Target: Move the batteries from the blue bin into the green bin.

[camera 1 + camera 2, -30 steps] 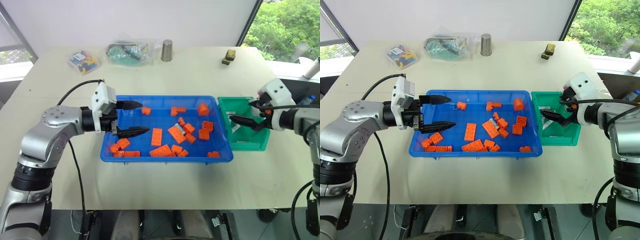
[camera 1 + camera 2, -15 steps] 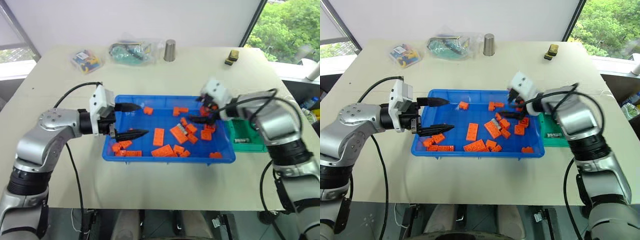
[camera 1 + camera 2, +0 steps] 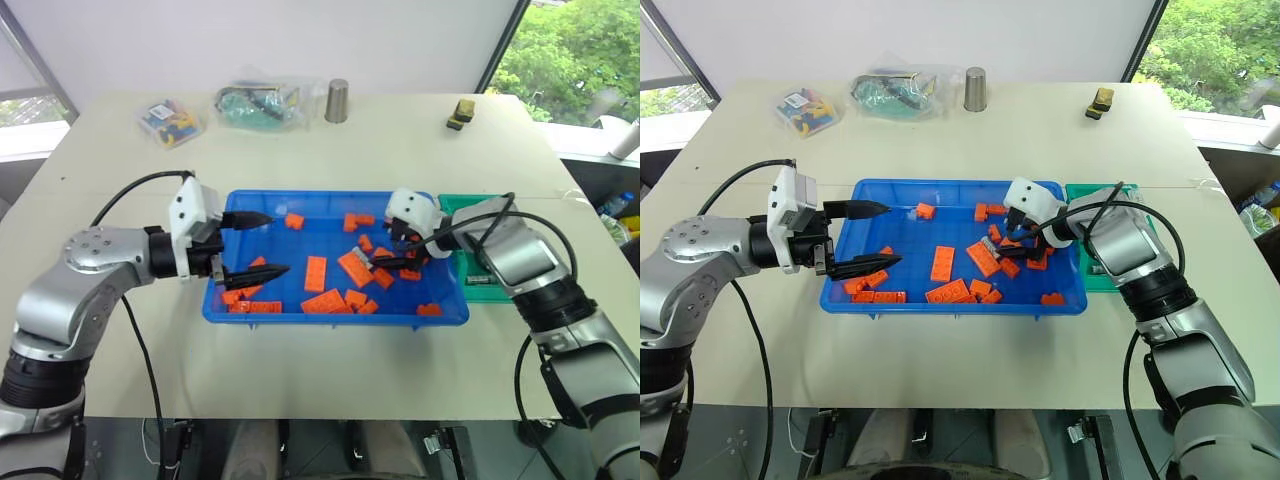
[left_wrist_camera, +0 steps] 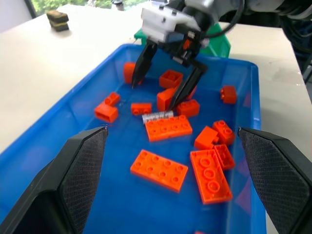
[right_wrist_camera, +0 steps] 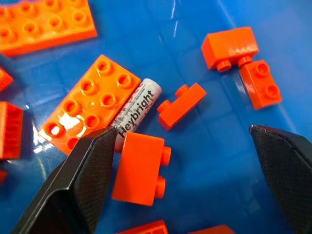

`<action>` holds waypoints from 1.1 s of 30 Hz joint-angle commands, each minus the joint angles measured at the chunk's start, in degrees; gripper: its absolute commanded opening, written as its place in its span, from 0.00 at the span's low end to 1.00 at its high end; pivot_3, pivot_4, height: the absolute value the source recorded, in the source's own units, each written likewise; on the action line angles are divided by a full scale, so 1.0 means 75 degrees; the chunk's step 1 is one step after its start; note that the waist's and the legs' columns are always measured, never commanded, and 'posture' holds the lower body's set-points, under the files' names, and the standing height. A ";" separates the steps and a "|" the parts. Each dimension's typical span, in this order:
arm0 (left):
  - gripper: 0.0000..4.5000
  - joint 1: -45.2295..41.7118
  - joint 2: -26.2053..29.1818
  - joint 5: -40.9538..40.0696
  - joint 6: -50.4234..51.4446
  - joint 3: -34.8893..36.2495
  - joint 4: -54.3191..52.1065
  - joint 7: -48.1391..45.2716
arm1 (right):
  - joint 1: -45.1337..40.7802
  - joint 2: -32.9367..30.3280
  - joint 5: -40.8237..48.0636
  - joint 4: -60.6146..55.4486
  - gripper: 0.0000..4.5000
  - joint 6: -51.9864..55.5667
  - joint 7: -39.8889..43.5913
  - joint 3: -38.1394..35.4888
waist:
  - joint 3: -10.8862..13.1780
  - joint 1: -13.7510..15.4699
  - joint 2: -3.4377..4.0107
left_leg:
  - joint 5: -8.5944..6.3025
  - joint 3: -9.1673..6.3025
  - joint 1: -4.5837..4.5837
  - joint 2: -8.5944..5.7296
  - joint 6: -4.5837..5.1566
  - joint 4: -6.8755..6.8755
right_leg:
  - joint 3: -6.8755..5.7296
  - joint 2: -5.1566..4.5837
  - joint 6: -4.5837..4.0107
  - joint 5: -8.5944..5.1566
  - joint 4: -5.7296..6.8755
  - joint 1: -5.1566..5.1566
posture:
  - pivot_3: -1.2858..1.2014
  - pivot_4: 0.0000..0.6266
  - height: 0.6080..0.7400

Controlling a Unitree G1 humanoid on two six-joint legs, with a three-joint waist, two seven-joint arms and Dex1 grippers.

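The blue bin (image 3: 240, 305) lies in the middle of the table with several orange bricks in it. A silver battery (image 5: 136, 108) lies beside a large orange brick (image 5: 90, 105); the left wrist view shows this battery (image 4: 157, 116) too. My right gripper (image 3: 380, 255) is open, pointing down into the bin's right part. Its fingertips (image 5: 109, 139) straddle the battery's end and some small bricks without touching it. My left gripper (image 3: 275, 242) hangs open over the bin's left end, holding nothing. The green bin (image 3: 488, 290) stands against the blue bin's right side, partly hidden by my right arm.
Along the table's far edge lie two clear bags of small parts (image 3: 168, 120) (image 3: 262, 103), a metal cup (image 3: 336, 101) and a small yellow-black object (image 3: 460, 115). A black cable (image 3: 130, 190) loops from my left arm.
My right gripper has swung left from the green bin into the blue bin and dropped low over the bricks by the battery. The left gripper has barely moved.
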 commanded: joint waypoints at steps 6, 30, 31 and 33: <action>1.00 -0.0340 0.0034 -0.0088 -0.0108 0.0107 0.0018 -0.0031 | 0.0564 -0.0158 0.0411 -0.1183 0.38 0.0823 -0.0240 -0.0576 | 0.0000 -0.0016 0.0000 | 0.0000 -0.0001 0.0003 0.0000 0.0000 0.0001 | -0.0001 0.0002 0.0000 0.0000 0.0002 0.0002 | 0.52 0.24 1.00; 1.00 -0.0546 -0.0147 0.0052 -0.0272 -0.0118 0.0263 -0.0049 | -0.2193 0.3891 0.0129 0.1402 0.46 0.0132 -0.1611 0.0483 | -0.0001 -0.0211 -0.0001 | 0.0001 -0.0005 0.0001 0.0006 -0.0001 -0.0010 | -0.0002 0.0010 -0.0001 0.0000 0.0015 -0.0011 | 0.52 0.24 1.00; 1.00 -0.0537 -0.0138 0.0043 -0.0262 -0.0099 0.0249 -0.0040 | -0.2199 0.3989 0.0029 0.1494 0.54 0.0011 -0.1639 0.0607 | -0.0001 -0.0191 -0.0002 | 0.0001 -0.0005 -0.0004 0.0002 -0.0002 -0.0009 | -0.0004 0.0002 -0.0001 0.0000 0.0015 -0.0011 | 0.52 0.24 1.00; 1.00 -0.0504 -0.0110 0.0022 -0.0244 -0.0047 0.0221 -0.0027 | -0.2202 0.4016 -0.0091 0.1535 0.75 -0.0104 -0.1608 0.0752 | -0.0002 -0.0153 -0.0003 | 0.0001 -0.0005 -0.0004 -0.0005 -0.0002 -0.0001 | -0.0006 -0.0006 -0.0001 0.0000 0.0015 -0.0007 | 0.52 0.24 1.00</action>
